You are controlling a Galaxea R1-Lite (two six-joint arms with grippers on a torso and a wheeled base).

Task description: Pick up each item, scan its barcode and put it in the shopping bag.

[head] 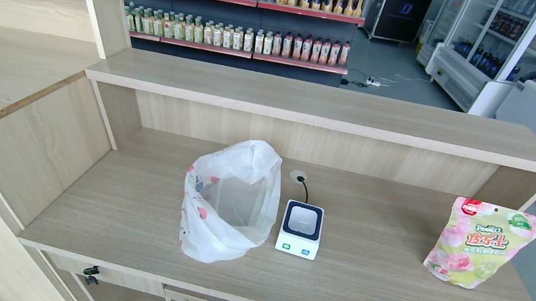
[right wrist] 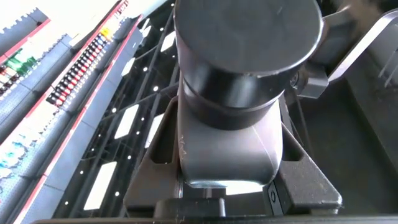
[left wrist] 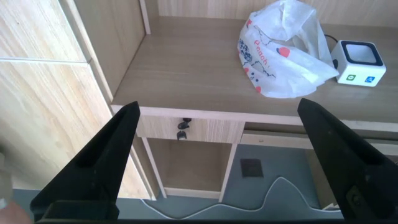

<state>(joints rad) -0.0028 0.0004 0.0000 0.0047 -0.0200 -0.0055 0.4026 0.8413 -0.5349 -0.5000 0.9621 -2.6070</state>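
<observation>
The snack pouch stands upright on the counter, well apart from the scanner on its right side, not yet picked up. The shopping bag sits just beside the scanner on the left, its mouth open upward, probably so that an item can drop in after scanning. The left claw is held high before the counter's front edge, left of the scanner, spread wide and holding nothing. The right claw is closed on an object.
</observation>
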